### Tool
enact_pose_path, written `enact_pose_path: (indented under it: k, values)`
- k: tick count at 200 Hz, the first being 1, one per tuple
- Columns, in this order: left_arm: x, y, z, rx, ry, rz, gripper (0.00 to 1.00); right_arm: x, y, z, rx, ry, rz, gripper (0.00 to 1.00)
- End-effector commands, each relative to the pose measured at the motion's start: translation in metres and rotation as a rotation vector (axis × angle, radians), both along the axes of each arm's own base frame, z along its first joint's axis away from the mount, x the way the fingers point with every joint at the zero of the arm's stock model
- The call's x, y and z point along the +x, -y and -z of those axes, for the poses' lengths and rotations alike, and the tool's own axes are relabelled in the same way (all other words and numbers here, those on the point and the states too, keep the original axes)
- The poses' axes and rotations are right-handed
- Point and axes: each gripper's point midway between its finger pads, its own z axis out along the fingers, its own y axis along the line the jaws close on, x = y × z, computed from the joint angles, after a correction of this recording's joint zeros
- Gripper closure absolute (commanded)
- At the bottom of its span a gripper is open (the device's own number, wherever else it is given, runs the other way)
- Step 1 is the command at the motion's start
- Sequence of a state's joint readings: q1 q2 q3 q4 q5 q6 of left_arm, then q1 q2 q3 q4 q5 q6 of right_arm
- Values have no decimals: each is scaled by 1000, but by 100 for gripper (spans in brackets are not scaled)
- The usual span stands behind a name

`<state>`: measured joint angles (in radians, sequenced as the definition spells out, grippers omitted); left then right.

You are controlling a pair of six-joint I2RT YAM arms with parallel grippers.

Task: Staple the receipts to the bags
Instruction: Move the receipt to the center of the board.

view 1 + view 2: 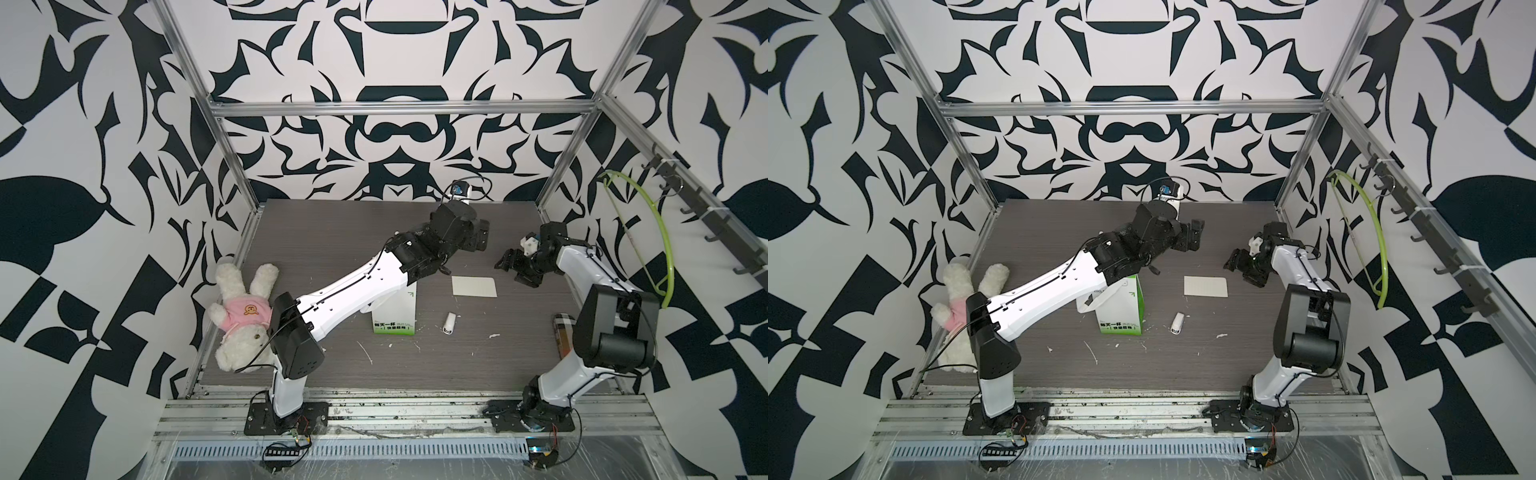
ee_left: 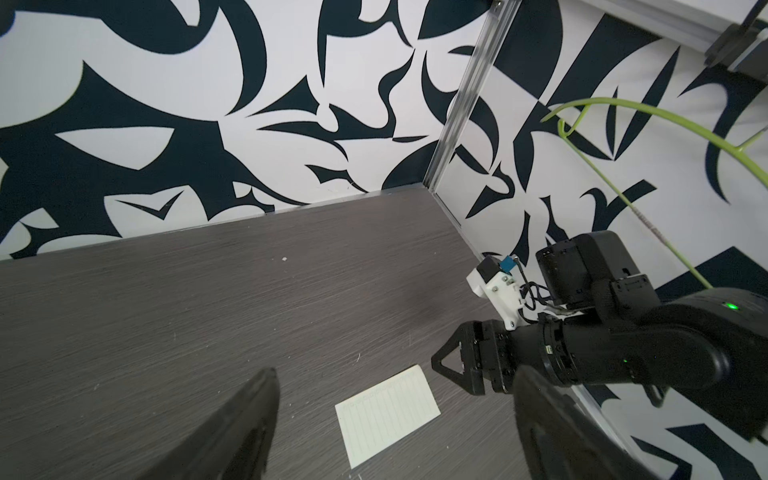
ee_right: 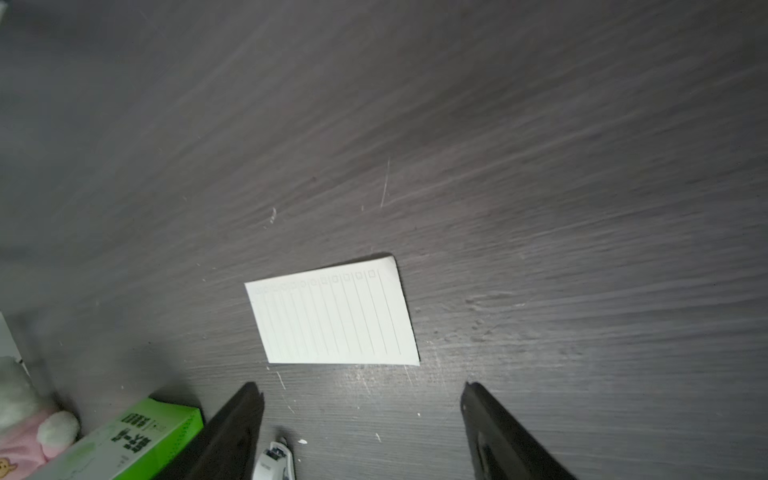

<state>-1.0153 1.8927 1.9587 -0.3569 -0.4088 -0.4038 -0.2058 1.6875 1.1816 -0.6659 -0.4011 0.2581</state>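
The receipt [image 1: 473,286] [image 1: 1205,286] is a cream lined slip lying flat on the dark table, touched by nothing. My right gripper [image 1: 510,270] [image 3: 360,384] hovers open just to its right, with only bare table between the fingers [image 3: 245,415]. The left gripper [image 1: 482,235] [image 2: 397,370] is open above and behind the receipt [image 2: 386,419] [image 3: 332,316]. The white bag [image 1: 395,311] [image 1: 1121,307] with green sides stands under my left forearm, its top hidden. A small white stapler [image 1: 449,325] [image 3: 274,461] lies between bag and receipt.
A white plush rabbit in a pink shirt [image 1: 245,311] lies at the table's left edge. A green hanger [image 1: 648,232] hangs on the right wall. A brown checked object [image 1: 563,332] sits beside my right arm. White scraps dot the front of the table.
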Motion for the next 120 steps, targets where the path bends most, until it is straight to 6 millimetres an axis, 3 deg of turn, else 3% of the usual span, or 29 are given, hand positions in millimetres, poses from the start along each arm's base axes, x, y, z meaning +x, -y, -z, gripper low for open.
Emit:
enact_pose_path:
  k: [1, 42, 64, 97, 120]
  values:
    - [10, -37, -18, 1, -14, -5, 10, -4, -8, 8, 31, -8, -23, 28]
    - [34, -109, -36, -18, -19, -33, 9, 6, -10, 24, 39, -7, -110, 45]
    - [42, -151, -41, -18, -13, -84, 9, 6, -10, 34, 22, -13, -178, 49]
    - [52, -205, -27, 0, -36, -154, 7, 9, -7, 41, 2, -11, -200, 49]
    - [57, -230, -14, 3, -60, -164, 6, 12, -6, 47, -4, -10, -205, 52]
